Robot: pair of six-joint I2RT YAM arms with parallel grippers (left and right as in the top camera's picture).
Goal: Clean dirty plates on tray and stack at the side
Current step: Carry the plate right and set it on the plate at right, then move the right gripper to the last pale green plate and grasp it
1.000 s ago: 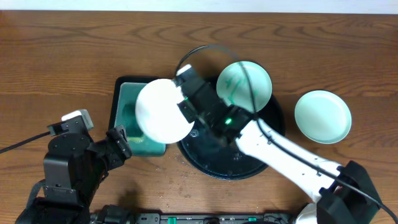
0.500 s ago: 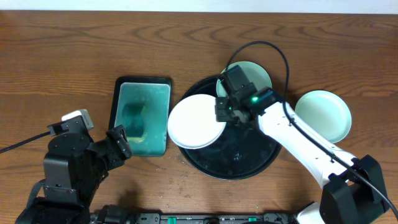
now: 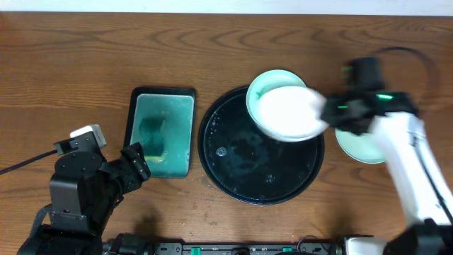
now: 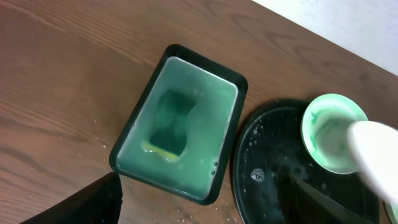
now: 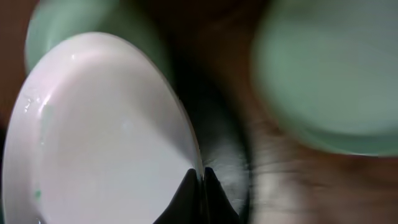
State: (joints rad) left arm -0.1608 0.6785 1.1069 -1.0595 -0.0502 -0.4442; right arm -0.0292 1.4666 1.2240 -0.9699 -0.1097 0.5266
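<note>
My right gripper is shut on the rim of the white plate and holds it in the air over the right part of the round black tray. In the right wrist view the fingers pinch the white plate's edge. A mint-green plate with green smears lies on the tray's far side, partly under the white plate. Another mint-green plate lies on the table right of the tray, partly hidden by my right arm. My left gripper is open and empty at the front left.
A rectangular black-rimmed tray with teal liquid and a green sponge stands left of the round tray. Water drops lie on the wood in front of both trays. My left arm's base fills the front left corner.
My right gripper has carried the white plate from over the rectangular tray rightward across the round tray, toward the mint-green plate on the table. The left arm has not moved.
</note>
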